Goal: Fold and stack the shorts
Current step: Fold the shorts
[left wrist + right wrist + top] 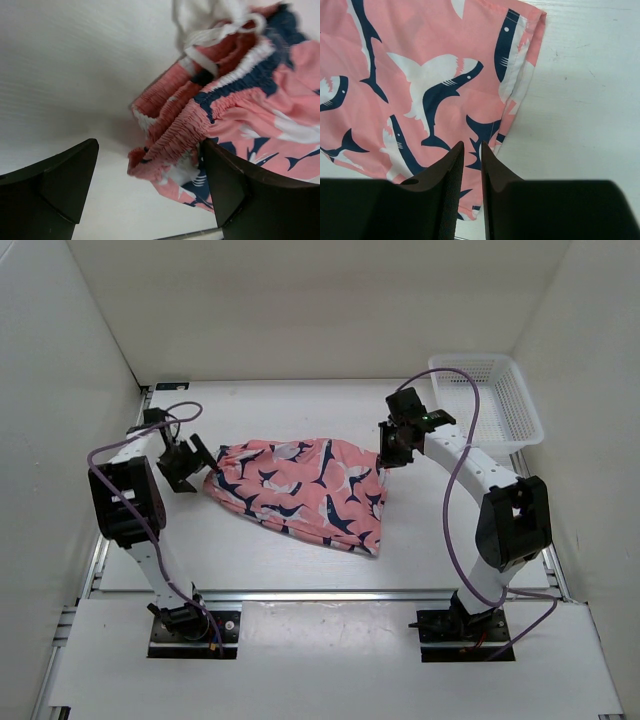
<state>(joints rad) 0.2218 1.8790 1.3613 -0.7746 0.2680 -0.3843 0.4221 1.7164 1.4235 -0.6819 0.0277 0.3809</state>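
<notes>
Left jaws spread wide beside the shorts (300, 485)

No readable text, label, brand, number or sign in any view; only a wordless shark print on the shorts (300, 490).
</notes>
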